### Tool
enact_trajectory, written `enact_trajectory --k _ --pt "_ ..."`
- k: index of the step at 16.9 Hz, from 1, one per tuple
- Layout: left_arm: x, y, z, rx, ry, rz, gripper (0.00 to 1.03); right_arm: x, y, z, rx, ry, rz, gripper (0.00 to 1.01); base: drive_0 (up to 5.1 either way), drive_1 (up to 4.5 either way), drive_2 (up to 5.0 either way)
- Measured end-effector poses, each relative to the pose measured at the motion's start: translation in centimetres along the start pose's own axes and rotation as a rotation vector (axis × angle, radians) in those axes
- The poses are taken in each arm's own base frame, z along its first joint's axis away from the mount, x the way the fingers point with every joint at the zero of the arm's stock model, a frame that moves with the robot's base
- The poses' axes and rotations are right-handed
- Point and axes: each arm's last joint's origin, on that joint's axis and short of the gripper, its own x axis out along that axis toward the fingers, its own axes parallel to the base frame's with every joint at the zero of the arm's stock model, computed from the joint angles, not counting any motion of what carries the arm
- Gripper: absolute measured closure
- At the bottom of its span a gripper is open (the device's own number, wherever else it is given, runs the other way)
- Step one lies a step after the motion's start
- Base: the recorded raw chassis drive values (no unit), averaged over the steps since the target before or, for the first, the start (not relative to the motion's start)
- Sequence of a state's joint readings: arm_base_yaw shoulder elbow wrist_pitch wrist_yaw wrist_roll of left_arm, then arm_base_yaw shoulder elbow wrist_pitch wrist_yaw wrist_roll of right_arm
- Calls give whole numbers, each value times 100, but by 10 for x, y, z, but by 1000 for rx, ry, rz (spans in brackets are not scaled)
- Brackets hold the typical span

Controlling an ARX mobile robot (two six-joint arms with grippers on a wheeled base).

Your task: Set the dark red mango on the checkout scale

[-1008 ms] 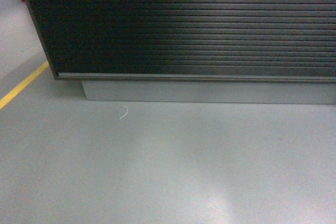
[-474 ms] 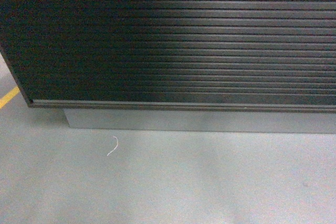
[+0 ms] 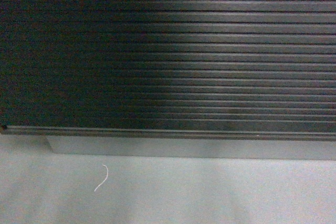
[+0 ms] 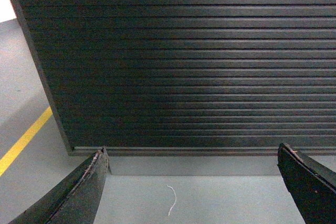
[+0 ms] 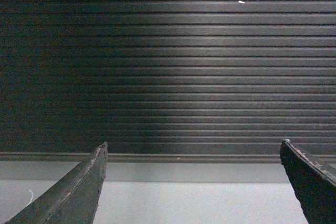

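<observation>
The checkout [image 3: 173, 56] fills the head view as a dark counter with a horizontally ribbed front panel; it also fills the left wrist view [image 4: 184, 61] and the right wrist view [image 5: 173, 61]. The dark red mango and the scale are out of view. My left gripper [image 4: 193, 153] is open, its two dark fingers wide apart with only floor between them. My right gripper [image 5: 194, 148] is open too, with nothing between its fingers. Neither gripper shows in the head view.
A grey plinth [image 3: 189, 148] runs under the counter's front. On the grey floor lies a small white thread [image 3: 102, 178], also seen as the thread [image 4: 171, 200] in the left wrist view. A yellow floor line [image 4: 23, 140] passes left of the counter's corner [image 4: 65, 145].
The counter front has grown larger and slid down in the head view. The yellow line has left that view and the left corner is now just at its left edge. The white thread has moved down-left.
</observation>
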State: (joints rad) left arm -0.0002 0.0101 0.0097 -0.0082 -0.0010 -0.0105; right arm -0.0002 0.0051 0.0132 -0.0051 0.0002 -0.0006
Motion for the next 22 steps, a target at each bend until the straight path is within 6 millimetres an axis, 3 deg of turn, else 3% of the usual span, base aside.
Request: enact_trajectory --k 14,22 --pt "0 0 1 0 -5 -1 5 0 0 0 0 -1 0 3 1 275 -273" --pt "0 0 0 0 -5 0 5 0 0 0 0 -1 0 3 0 0 0"
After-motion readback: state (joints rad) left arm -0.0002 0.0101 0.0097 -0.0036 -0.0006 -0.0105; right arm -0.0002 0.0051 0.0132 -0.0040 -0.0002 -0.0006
